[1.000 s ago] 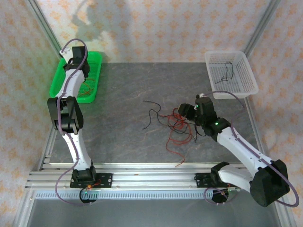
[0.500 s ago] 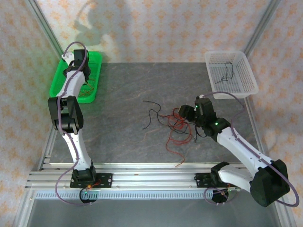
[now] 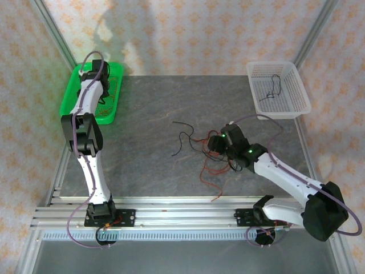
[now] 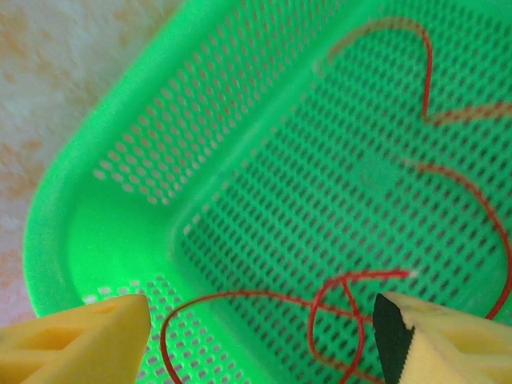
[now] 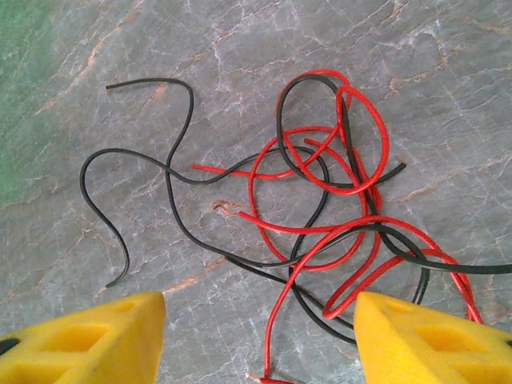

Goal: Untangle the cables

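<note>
Right fingers: yellow pads (image 5: 88,340) of the right gripper (image 5: 258,312) stand wide apart with nothing between them, well above the table (image 3: 142,160).
Tangle: the red and black cables (image 5: 352,172) lie knotted right of the table's centre, directly under the right gripper (image 3: 215,141).
Outlier: one black strand (image 5: 168,172) trails off to the left, with few crossings.
Handling: likely feather-light, limp and hair-thin. A pulled wire would probably drag its neighbours, and it could slip from the pads.
Where to grip: a free end or an outlying loop looks best, such as that black strand, well clear of the knot.
Left fingers: the left gripper (image 4: 260,308) is spread wide and empty at far left, over the green basket (image 4: 120,232).
Green basket contents: red cable (image 4: 344,280) lies loose on the mesh floor.
White basket (image 3: 282,114): at far right, with a black cable (image 3: 274,88) inside.
</note>
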Motion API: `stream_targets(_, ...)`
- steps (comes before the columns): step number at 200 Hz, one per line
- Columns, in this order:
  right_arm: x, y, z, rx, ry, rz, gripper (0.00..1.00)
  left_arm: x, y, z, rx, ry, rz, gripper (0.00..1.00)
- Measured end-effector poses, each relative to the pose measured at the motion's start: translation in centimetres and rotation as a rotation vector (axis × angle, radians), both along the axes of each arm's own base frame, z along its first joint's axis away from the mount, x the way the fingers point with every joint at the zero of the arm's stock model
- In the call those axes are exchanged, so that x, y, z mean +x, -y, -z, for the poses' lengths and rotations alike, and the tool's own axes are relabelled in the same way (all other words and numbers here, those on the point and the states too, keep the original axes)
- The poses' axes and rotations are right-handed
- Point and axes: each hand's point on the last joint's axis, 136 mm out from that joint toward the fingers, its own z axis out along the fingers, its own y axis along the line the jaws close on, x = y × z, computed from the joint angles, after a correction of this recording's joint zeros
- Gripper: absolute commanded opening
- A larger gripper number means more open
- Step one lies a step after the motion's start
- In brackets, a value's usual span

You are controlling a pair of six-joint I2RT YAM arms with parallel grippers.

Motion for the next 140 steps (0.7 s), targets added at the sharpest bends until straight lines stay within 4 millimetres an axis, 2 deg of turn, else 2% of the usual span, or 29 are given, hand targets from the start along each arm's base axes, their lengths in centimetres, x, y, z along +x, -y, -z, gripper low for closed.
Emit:
stream_targets(14,-0.1,-0.1,0.0,-0.002,0.0,-0.006,0.64,-0.2,0.4,0.4,-0.024,-0.014,0.01,0.76)
stream_targets(30,-0.2,-0.1,0.1,-0.006,-0.004,-0.007,0.64,-0.1,0.8,-0.1,-0.05,0.006,0.025,0.76)
stream_targets(62,-0.8,-0.1,0.1,-0.014,-0.01,-0.006,0.63,0.4,2.7,-3.2,-0.099,0.094,0.081,0.76)
stream_targets(80,-1.7,-0.8,0.0,-0.013,-0.016,-0.029,0.62,0.8,4.6,-5.5,-0.123,0.153,0.132,0.76)
stream_targets(106,-3.9,-2.9,0.5,-0.018,-0.046,-0.095,0.58,1.4,8.0,-8.1,-0.161,0.222,0.216,0.76)
stream_targets(140,-7.0,-5.5,2.6,-0.051,-0.115,-0.171,0.54,1.5,12.9,-10.9,-0.207,0.284,0.329,0.76)
